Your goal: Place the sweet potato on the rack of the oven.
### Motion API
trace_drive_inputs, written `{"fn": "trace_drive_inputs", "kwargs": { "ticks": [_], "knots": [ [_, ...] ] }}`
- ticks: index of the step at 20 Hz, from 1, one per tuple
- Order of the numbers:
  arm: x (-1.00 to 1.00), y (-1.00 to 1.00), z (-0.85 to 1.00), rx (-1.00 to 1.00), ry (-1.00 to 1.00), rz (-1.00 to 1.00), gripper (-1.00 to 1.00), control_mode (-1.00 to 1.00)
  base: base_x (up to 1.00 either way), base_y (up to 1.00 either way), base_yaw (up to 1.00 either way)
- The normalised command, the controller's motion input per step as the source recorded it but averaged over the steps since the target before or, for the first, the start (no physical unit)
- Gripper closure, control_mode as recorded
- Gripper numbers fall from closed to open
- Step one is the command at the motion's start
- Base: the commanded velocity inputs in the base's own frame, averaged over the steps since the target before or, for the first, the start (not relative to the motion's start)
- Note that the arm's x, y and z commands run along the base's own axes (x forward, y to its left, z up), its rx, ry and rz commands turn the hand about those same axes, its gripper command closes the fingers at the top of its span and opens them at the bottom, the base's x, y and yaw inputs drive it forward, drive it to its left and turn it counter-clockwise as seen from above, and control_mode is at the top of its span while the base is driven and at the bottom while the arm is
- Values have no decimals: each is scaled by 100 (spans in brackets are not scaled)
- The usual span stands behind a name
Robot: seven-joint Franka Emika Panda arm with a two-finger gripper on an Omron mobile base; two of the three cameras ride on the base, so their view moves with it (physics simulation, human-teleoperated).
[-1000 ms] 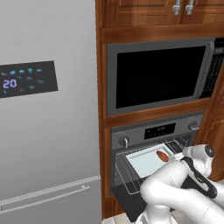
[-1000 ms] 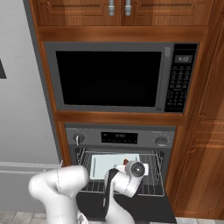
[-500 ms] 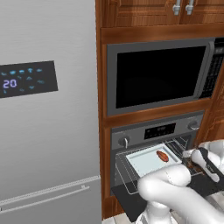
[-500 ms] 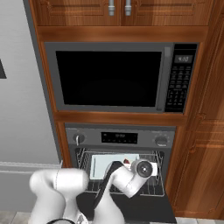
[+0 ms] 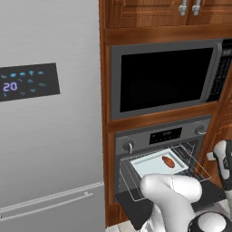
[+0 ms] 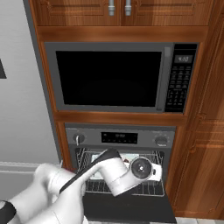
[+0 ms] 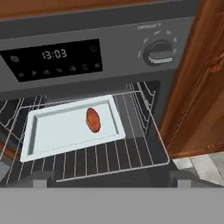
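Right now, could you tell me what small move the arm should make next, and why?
Probably draw the gripper a little further back from the oven. The sweet potato already lies on the pale tray on the pulled-out rack, with the jaws open and nothing held, so the placing looks finished.

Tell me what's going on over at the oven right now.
The sweet potato lies on the pale tray on the pulled-out rack of the oven, whose door hangs open. The robot's fingers are open and hold nothing; the hand looks at the rack from in front, apart from the potato.
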Motion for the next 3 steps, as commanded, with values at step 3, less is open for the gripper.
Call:
{"fn": "trace_drive_inputs", "kwargs": {
  "ticks": [3],
  "knots": [
    [-86,9,100,0,4,-20,-100,-100,0,0,0]
  ]
}}
